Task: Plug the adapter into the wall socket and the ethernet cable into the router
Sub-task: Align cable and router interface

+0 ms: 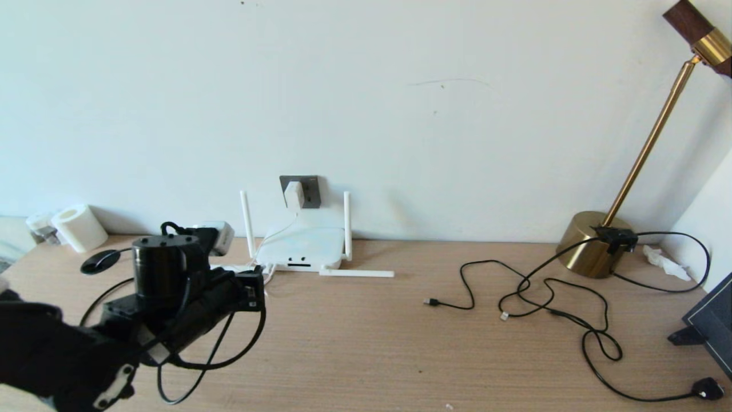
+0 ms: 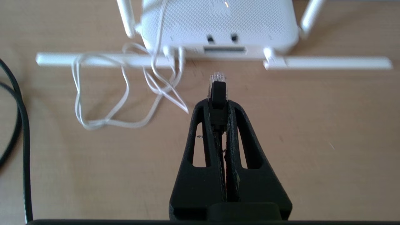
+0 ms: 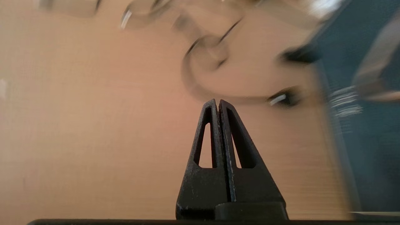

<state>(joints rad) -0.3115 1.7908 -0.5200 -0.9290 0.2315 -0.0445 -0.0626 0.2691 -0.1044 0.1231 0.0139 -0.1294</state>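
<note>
The white adapter (image 1: 294, 195) sits in the dark grey wall socket (image 1: 310, 190), and its thin white cord (image 2: 125, 93) lies coiled beside the router. The flat white router (image 1: 300, 246) lies below the socket with two antennas up and two flat on the desk. My left gripper (image 2: 217, 104) is shut on the black plug end of the ethernet cable (image 2: 217, 90). The plug's clear tip points at the router's (image 2: 218, 25) dark front ports a short way ahead, not touching. The cable (image 1: 229, 357) loops under my left gripper (image 1: 251, 290). My right gripper (image 3: 217, 101) is shut on nothing above the desk.
A brass lamp (image 1: 595, 243) stands at the right with thin black cables (image 1: 543, 292) sprawled in front of it. A dark frame (image 1: 712, 326) leans at the right edge. A paper roll (image 1: 79, 228) and a small white box (image 1: 216, 236) sit at the back left.
</note>
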